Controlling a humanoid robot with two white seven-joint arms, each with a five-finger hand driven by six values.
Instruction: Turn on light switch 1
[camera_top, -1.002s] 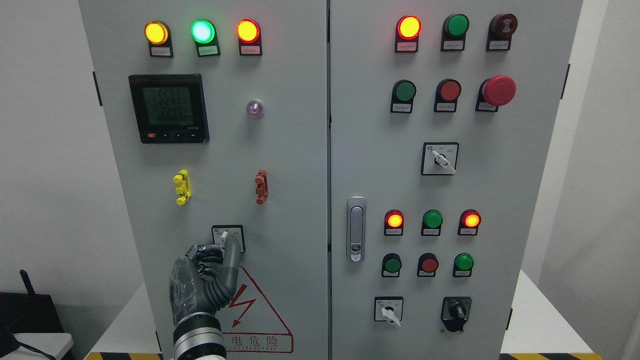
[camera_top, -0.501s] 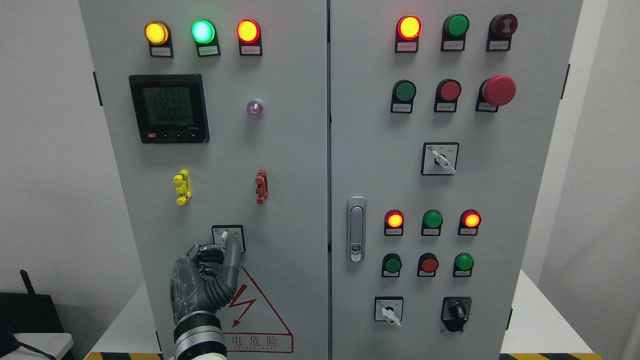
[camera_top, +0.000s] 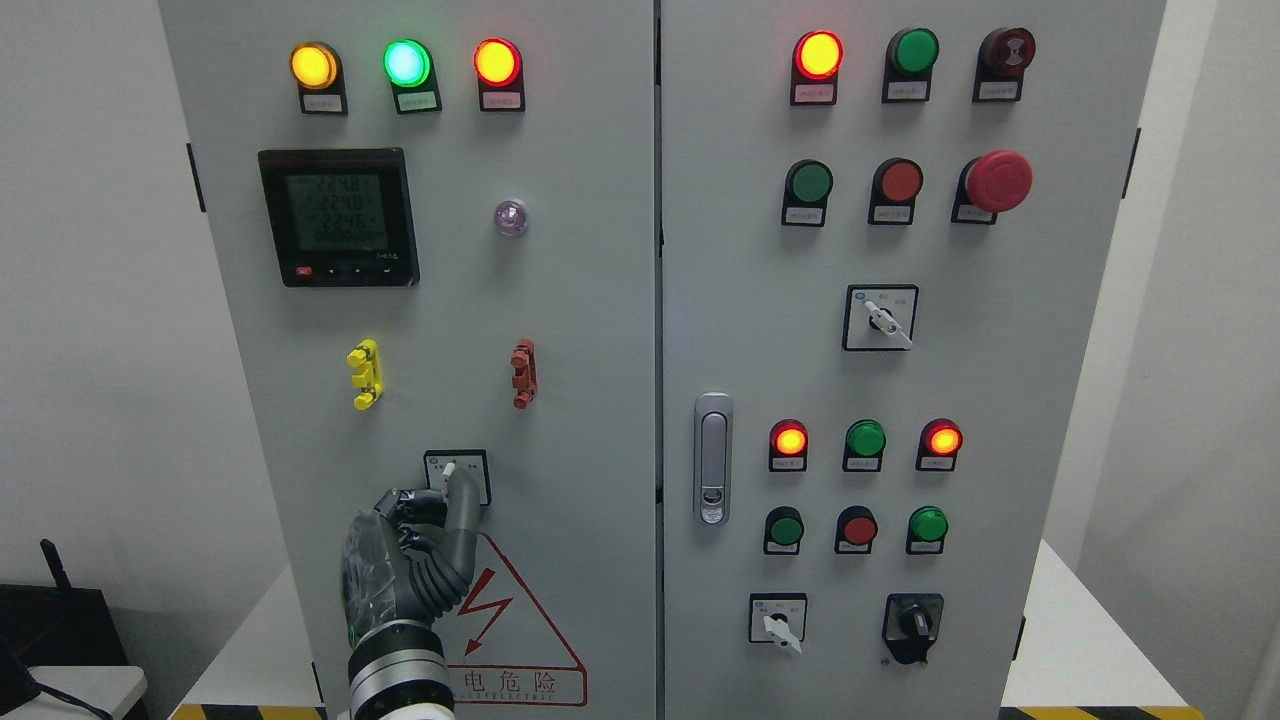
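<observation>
Light switch 1 (camera_top: 456, 476): small rotary selector on the left cabinet door (camera_top: 420, 300), above the warning triangle (camera_top: 510, 630). Left hand (camera_top: 410, 560) has one finger extended onto the white lever, the others curled, holding nothing. Stiff, detented and small; probably best pushed sideways at the lever tip.

matt grey painted metal cabinet (camera_top: 580, 300); glossy plastic indicator lamps (camera_top: 405, 63); left hand (camera_top: 410, 560) dark, seemingly rubbery plastic.

Bright, even light, sharp focus; lit lamps (camera_top: 496, 62) bloom with glare, and the meter screen (camera_top: 337, 213) digits look slightly blurred.
</observation>
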